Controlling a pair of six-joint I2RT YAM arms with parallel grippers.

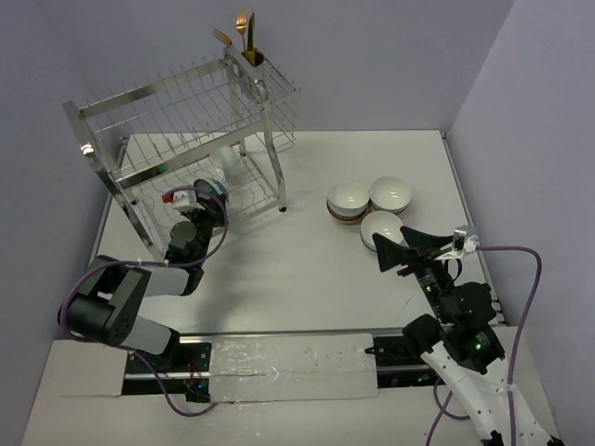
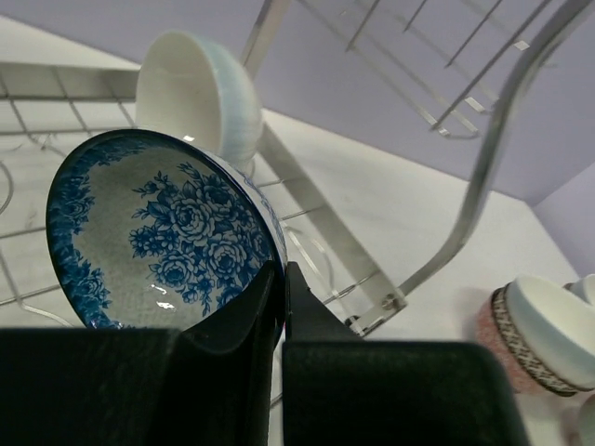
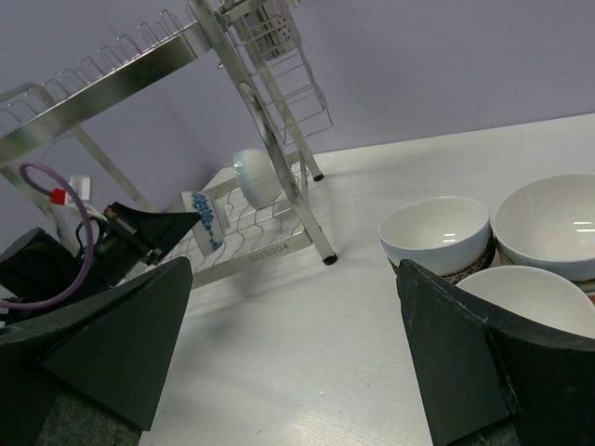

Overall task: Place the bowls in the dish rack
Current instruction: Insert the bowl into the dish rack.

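From above, the dish rack [image 1: 186,121] stands at the far left of the table [image 1: 307,269], with gold cutlery [image 1: 244,32] in its corner cup. The left claw [image 1: 206,193] reaches in under the upper shelf to the lower tier, a bluish bowl at its tip. Three white bowls [image 1: 349,197] cluster right of centre. The right claw [image 1: 402,246] sits just near of the closest one, spread wide and holding nothing. Bare tabletop lies between the rack's leg and the cluster.

The left wrist view adds the detail: the left claw [image 2: 282,279] is all but closed, pinching the rim of a blue-flowered bowl [image 2: 158,232] tilted on edge over the lower wires. A white bowl on its side [image 2: 195,93] lies just behind it — whether they touch, I cannot tell. The rack's rail [image 2: 316,232] and a curved leg run close on the right.

From the right wrist, the right claw [image 3: 296,274] gapes with only table between its fingers. The three bowls [image 3: 435,232] sit to its right, the nearest partly behind the right finger. Across open tabletop the flowered bowl [image 3: 206,218] shows edge-on in the rack [image 3: 279,251].
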